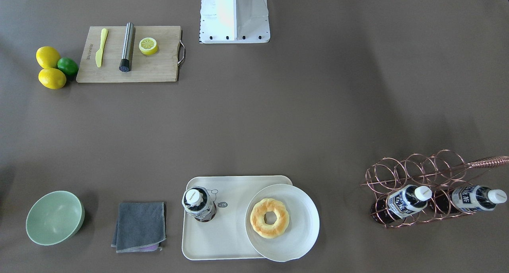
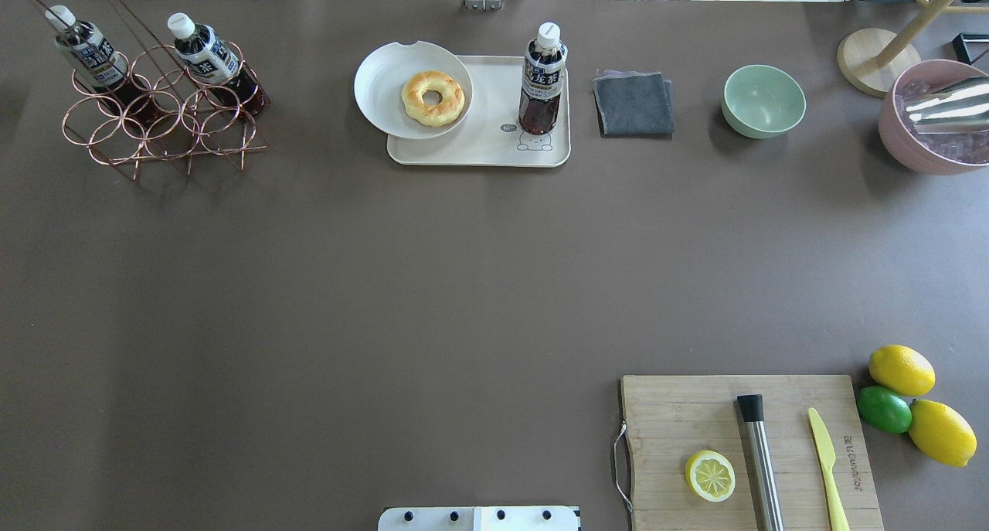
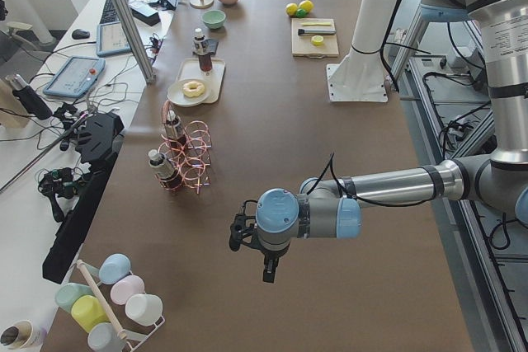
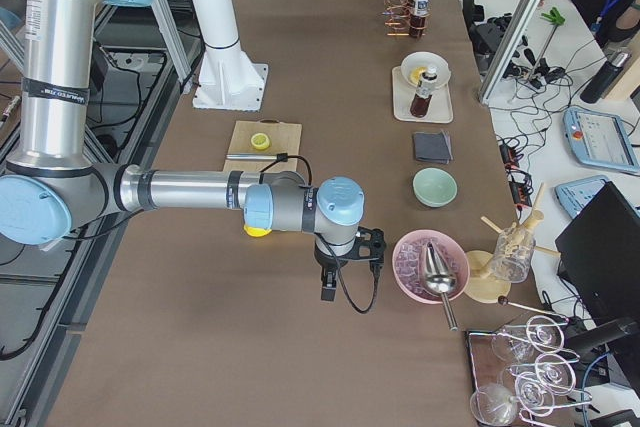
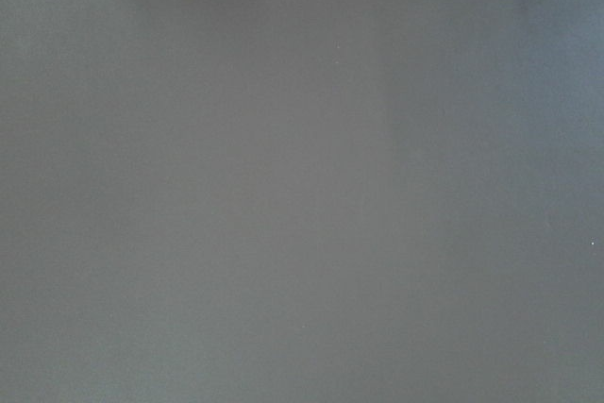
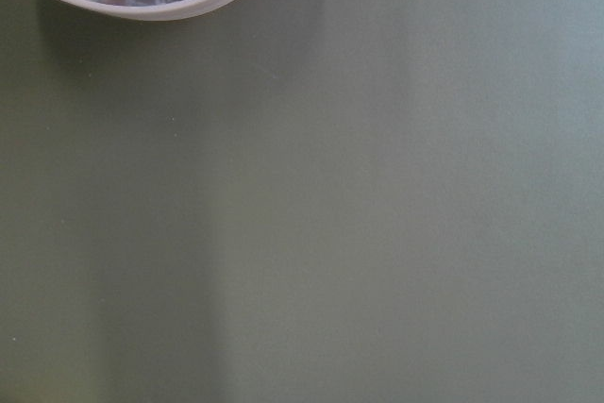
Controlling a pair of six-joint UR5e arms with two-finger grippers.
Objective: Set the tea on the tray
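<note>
The tea (image 2: 542,81) stands on the tray (image 2: 479,148); cannot tell whether left end effector (image 3: 267,268) or right end effector (image 4: 328,287) is parted

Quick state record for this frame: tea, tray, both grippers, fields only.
tea bottle: upright on tray, nothing gripping it
tray: also carries plate with doughnut, plate overhanging its rim
other bottles: two, in copper wire rack
left gripper: over bare table, cannot tell whether jaws are open
right gripper: beside pink ice bowl, cannot tell whether jaws are open
task: looks done
</note>
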